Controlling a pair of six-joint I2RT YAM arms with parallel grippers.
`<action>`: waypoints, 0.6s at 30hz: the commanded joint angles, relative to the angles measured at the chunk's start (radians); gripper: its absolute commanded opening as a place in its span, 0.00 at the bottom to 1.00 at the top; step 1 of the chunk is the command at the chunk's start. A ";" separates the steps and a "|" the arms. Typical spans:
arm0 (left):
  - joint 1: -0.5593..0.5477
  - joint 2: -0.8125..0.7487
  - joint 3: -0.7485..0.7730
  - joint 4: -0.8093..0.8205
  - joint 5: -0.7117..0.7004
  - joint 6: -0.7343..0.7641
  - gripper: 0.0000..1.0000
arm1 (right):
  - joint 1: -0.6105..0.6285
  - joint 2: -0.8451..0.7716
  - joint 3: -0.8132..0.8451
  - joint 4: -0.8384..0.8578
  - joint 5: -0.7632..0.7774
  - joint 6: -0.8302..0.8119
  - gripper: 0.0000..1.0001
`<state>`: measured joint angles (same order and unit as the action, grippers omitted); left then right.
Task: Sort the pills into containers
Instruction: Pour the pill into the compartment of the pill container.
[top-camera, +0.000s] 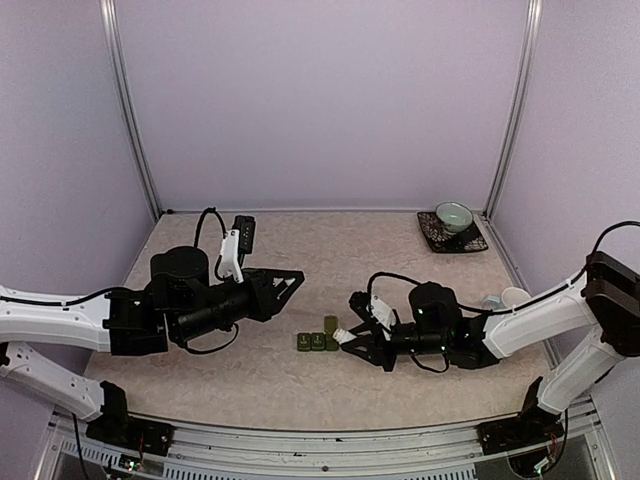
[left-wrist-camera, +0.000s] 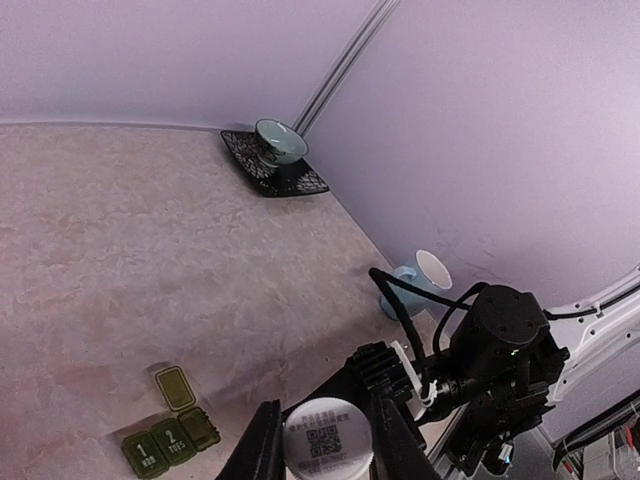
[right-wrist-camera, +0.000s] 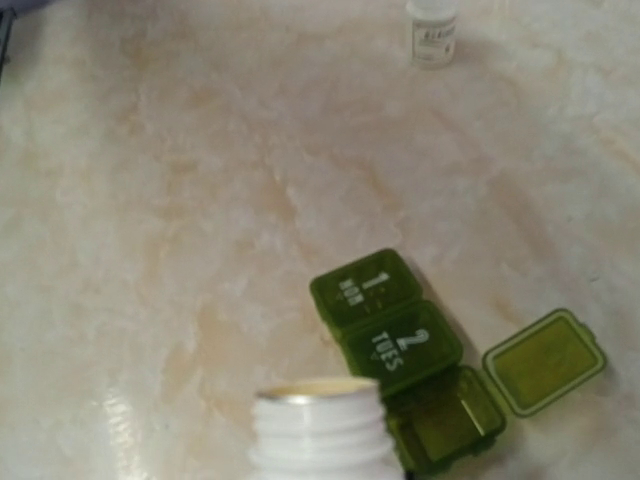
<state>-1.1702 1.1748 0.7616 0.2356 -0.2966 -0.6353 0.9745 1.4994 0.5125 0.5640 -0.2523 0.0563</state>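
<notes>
two grippers, each with jaws closed on a white item. the left gripper (top-camera: 290, 283), centre-left of the top view, pinches a white round cap with a printed square code (left-wrist-camera: 328, 445), which fills the bottom centre of the left wrist view. the right gripper (top-camera: 347, 337), lower centre of the top view, grips a white plastic bottle with a threaded open neck (right-wrist-camera: 318, 430), seen at the bottom centre of the right wrist view.

the dark green plastic strip of three joined square compartments (top-camera: 318, 341) lies flat on the beige marbled tabletop (top-camera: 400, 260), lower centre of the top view, just left of the right gripper's tip. compartments marked "1 mon" and "2 tues" are lidded. the third is open, its lid (right-wrist-camera: 545, 360) folded out to the right in the right wrist view. the bottle mouth sits just beside the open compartment; contact cannot be told.

a small white labelled vial (right-wrist-camera: 432, 32) stands at the upper right of that view. a pale blue mug (top-camera: 510, 297) and a green bowl (top-camera: 453, 215) on a dark saucer (top-camera: 440, 238) occupy the right side of the top view.
</notes>
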 joint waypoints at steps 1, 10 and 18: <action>0.007 -0.036 -0.024 -0.002 -0.012 0.032 0.18 | -0.011 0.064 0.080 -0.075 -0.017 -0.041 0.00; 0.014 -0.089 -0.054 -0.009 -0.018 0.034 0.17 | -0.029 0.143 0.175 -0.199 -0.030 -0.076 0.00; 0.015 -0.107 -0.066 -0.014 -0.023 0.033 0.16 | -0.028 0.185 0.281 -0.372 -0.009 -0.096 0.00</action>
<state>-1.1614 1.0836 0.7074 0.2295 -0.3050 -0.6201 0.9524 1.6646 0.7399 0.3084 -0.2687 -0.0181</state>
